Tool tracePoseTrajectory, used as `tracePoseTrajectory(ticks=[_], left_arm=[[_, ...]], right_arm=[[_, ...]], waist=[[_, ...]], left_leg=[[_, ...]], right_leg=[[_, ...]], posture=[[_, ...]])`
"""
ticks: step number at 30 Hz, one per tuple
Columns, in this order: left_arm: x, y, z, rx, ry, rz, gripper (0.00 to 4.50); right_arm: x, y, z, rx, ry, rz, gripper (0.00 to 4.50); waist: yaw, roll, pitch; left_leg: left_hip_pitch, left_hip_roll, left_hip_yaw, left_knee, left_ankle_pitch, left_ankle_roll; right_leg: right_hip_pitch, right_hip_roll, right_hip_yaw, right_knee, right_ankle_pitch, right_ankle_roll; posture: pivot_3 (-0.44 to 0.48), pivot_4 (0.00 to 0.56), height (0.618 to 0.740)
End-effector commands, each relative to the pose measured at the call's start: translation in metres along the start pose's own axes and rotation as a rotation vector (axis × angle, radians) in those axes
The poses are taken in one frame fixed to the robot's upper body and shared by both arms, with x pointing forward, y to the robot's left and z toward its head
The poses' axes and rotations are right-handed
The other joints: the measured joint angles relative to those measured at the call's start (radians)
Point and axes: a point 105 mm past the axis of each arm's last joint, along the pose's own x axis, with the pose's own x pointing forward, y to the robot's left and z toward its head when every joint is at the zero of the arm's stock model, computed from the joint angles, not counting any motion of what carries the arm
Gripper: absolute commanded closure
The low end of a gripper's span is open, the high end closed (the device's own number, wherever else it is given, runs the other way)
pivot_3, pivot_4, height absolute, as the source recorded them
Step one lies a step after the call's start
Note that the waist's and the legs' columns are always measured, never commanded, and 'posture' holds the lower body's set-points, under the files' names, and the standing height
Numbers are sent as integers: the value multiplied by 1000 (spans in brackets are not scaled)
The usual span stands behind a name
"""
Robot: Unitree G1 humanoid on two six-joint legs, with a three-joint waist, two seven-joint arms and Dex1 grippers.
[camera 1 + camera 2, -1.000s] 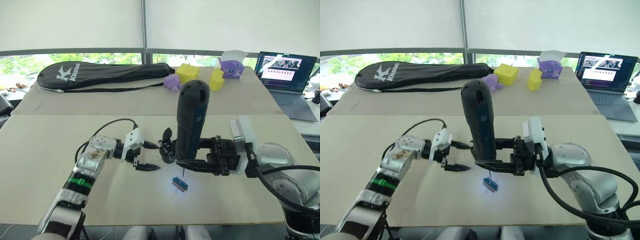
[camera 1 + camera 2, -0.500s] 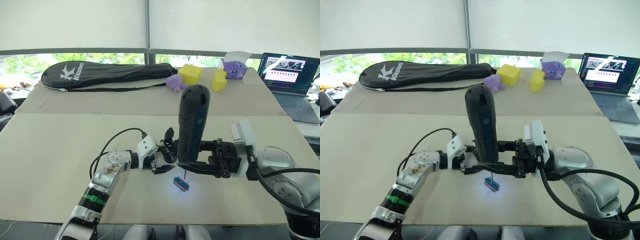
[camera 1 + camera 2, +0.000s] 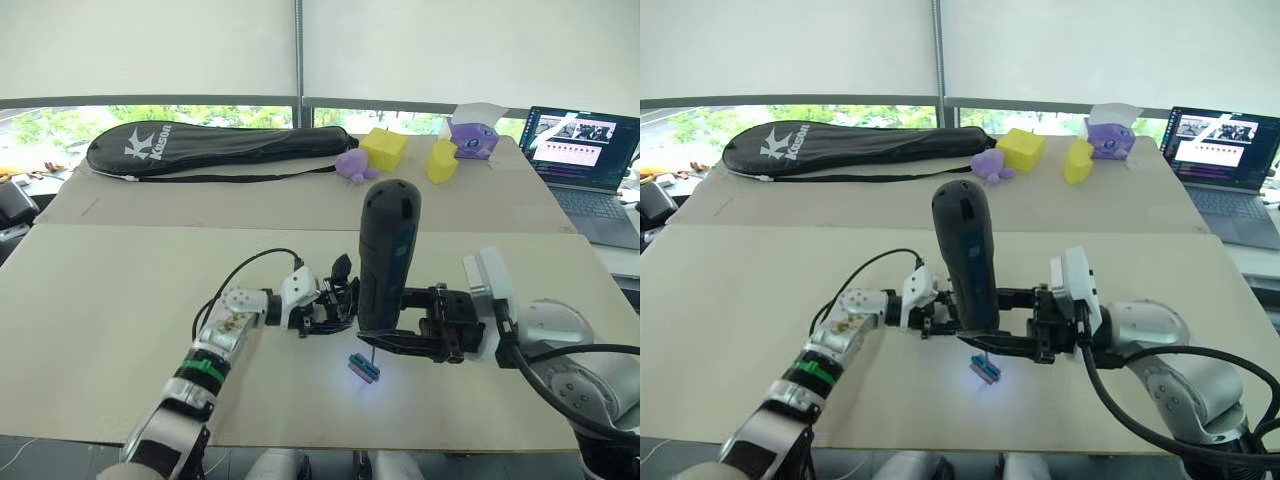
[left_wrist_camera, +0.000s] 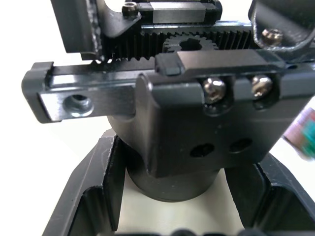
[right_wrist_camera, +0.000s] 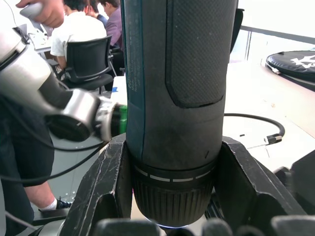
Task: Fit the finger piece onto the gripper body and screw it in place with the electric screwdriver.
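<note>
Screwdriver: electric screwdriver (image 3: 388, 255) stands upright between the right gripper's (image 3: 392, 340) jaws, which press against its lower collar on both sides; its rounded end is up, its thin bit points down from between the jaws, and a bluish-white glow sits on the table (image 3: 100, 330) under the tip.
Right jaws: pinching the screwdriver barrel — the right wrist view shows a finger (image 5: 106, 182) hard against each side of the ribbed collar.
Gripper body: gripper body (image 3: 338, 295) stands on the table just beside the screwdriver, at the tips of the left gripper (image 3: 325, 322); one pointed black finger sticks up from it.
Left jaws: spread on either side of the body's round base — in the left wrist view the base (image 4: 170, 182) sits between the two fingers (image 4: 96, 196), with its toothed rack and screw heads just beyond them; whether the fingers touch the base I cannot tell.
Small block: blue-and-pink block (image 3: 362, 368) lies on the table just below the screwdriver's bit, inside the glow, apart from both sets of jaws.
Finger piece: cannot be picked out as a separate part.
Far table: black racket bag (image 3: 215, 145), yellow blocks (image 3: 384, 147), purple toys (image 3: 470, 135) and open laptop (image 3: 580, 145), all well apart from the jaws.
</note>
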Motion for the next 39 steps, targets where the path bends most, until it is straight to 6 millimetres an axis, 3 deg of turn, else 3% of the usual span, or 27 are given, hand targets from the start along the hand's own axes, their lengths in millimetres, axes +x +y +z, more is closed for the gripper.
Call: tracePoseTrajectory(ticks=[1,8,15,18,20,25,31,39], left_arm=[[-1,14,32,130,-62,-91,2159],[12,20,37,185,-19,-172,2159],[19,20,15,129,98,-167,2159],[14,22,7,78,129,-144,675],[10,27,7,57,123,-101,15],[3,30,8,-7,29,-21,0],[-1,-1,-3,-67,-32,26,0],[10,-17,3,-130,-53,198,0]], right_arm=[[-4,10,17,-76,-44,15,2582],[-9,14,16,-72,-35,-40,2582],[-10,18,17,-73,-32,-83,2582],[-9,17,18,-74,-35,-92,2582],[-9,17,19,-75,-35,-94,2582],[-8,15,20,-79,-41,-98,2582],[-5,10,21,-82,-51,-93,2582],[-3,5,21,-82,-59,-94,2582]], waist=[[2,0,0],[1,-1,1],[-1,-2,1],[0,-2,1],[0,-2,1],[-1,-2,1],[-8,-2,1],[3,-2,1]], left_leg=[[0,0,0,0,0,0],[-1,-1,1,1,-1,1],[-1,0,1,1,-1,2],[-1,0,1,2,-1,2],[-1,0,1,2,-1,3],[-1,0,1,2,-1,3],[0,1,1,2,-1,3],[1,1,1,2,-1,3]], right_leg=[[0,0,0,0,0,0],[0,0,0,0,0,0],[0,0,1,1,0,0],[1,0,1,1,0,0],[1,0,1,1,0,0],[0,0,1,1,0,1],[0,0,2,1,0,0],[1,0,3,1,0,1]], posture=[[0,150,740],[0,150,740],[0,150,740],[0,150,740],[0,150,740],[0,150,740],[0,150,740],[0,150,740]])
